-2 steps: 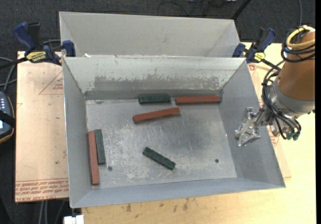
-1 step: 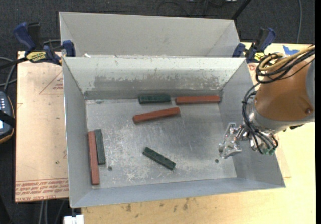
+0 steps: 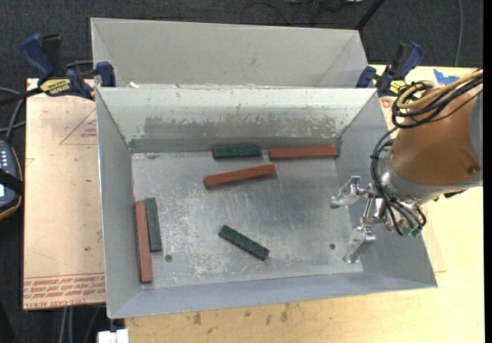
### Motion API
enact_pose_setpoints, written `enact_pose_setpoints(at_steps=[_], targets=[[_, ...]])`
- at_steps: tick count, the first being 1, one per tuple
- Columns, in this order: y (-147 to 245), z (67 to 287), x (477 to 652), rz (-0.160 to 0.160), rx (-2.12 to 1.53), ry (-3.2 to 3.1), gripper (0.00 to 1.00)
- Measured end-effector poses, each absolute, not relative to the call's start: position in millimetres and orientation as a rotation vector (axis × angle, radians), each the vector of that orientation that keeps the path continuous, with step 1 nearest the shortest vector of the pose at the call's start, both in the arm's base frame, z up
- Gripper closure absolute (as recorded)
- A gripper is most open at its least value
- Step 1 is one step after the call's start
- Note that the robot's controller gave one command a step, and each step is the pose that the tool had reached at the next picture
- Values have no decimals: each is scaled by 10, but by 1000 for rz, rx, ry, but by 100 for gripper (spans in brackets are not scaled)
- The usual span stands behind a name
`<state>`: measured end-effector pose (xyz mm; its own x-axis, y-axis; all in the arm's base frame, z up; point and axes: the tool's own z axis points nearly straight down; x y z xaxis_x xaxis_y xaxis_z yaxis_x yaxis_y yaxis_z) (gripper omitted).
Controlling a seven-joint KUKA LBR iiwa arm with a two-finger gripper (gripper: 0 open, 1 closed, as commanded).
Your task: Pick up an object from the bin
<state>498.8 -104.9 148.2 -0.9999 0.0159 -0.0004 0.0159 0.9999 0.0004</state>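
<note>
End effector [image 3: 351, 222] is spread open with nothing between the fingers, parked low by the right wall of the bin [image 3: 231, 114], over bare floor. Nearest thing I've got is the dark green bar [image 3: 244, 242] lying slantwise front-centre, well apart to its left. The red-brown bar [image 3: 239, 177] sits further back. If I go for the green one, I'd turn the wrist so the fingers straddle its narrow width and come straight down mid-length. It looks easy to nudge away otherwise.
</note>
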Motion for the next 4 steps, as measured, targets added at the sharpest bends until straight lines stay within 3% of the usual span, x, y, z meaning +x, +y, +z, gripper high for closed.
enact_pose_setpoints(at_steps=[1,2,3,4], targets=[[-1048,1482,4988,1,25,3141,0],[-568,922,4972,1,141,3133,0],[-373,693,5016,-3,192,3129,0],[-81,774,4919,-9,-7,3124,0]])
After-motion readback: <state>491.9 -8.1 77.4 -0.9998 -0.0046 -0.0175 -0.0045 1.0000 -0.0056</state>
